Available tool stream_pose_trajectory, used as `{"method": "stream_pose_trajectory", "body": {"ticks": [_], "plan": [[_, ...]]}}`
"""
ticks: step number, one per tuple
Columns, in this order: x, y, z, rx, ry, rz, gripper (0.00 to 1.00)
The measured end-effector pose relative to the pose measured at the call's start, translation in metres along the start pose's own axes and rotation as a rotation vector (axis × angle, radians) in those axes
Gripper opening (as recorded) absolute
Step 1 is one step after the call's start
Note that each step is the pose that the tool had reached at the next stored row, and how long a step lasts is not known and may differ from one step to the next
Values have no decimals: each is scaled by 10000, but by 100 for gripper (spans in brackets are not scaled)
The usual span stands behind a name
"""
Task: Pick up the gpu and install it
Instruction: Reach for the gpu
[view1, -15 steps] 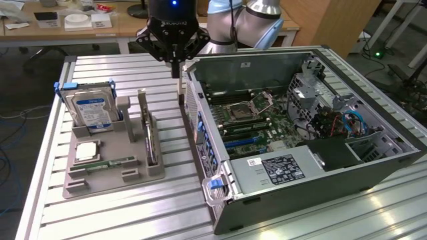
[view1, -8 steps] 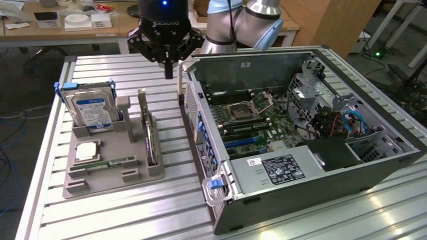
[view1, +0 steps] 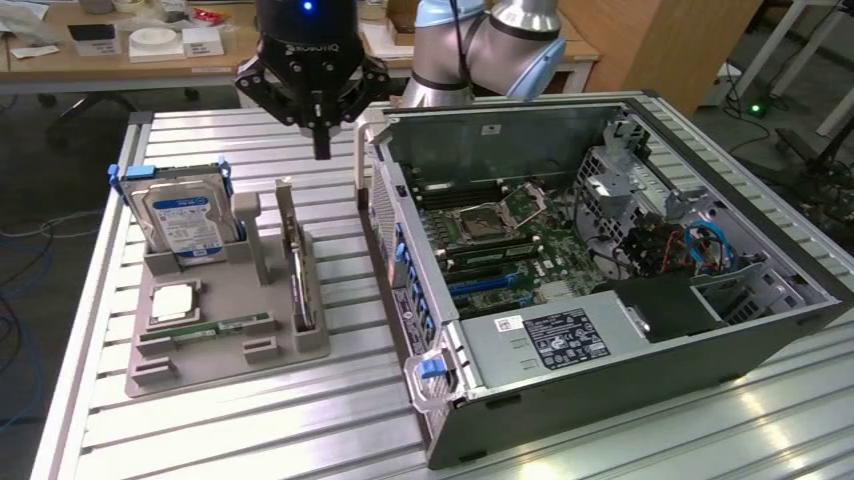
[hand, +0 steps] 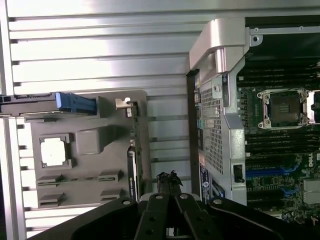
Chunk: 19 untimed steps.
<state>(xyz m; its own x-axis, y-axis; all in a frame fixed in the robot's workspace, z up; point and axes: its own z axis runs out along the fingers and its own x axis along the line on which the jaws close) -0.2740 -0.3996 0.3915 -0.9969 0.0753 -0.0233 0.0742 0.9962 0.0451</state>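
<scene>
1. The arm (view1: 494, 45) is being cut off by the exterior view's upper edge.
2. The gpu (view1: 303, 285) is standing edge-on in the grey holder (view1: 234, 292), hiding its flat face.
3. The power supply label (view1: 567, 335) is showing print too small to read.

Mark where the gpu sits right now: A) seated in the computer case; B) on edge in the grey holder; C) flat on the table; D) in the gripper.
B: the gpu stands on edge in the grey holder, and the shut gripper holds nothing.
</scene>
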Motion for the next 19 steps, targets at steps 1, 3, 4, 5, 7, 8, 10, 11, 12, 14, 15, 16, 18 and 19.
{"method": "stream_pose_trajectory", "body": {"ticks": [1, 3, 4, 5, 7, 8, 10, 11, 12, 14, 15, 16, 18, 19], "plan": [[21, -2, 0, 0, 0, 0, 10], [58, -5, 0, 0, -1, 1, 10], [77, -7, -1, 0, 0, 0, 10], [96, -8, -1, 0, -1, 0, 10], [135, -12, -1, 0, 0, -1, 10], [155, -14, -2, 1, 0, 0, 10], [196, -17, -2, 0, 0, -1, 10], [216, -19, -3, 0, 0, -1, 10], [236, -21, -3, 1, 0, -1, 10], [287, -25, -3, 0, 0, 0, 10], [312, -27, -4, 0, 0, 1, 10], [337, -29, -3, 0, -1, 0, 10], [383, -33, -4, 1, 0, -1, 10], [406, -35, -4, 0, 0, 0, 10]]}}
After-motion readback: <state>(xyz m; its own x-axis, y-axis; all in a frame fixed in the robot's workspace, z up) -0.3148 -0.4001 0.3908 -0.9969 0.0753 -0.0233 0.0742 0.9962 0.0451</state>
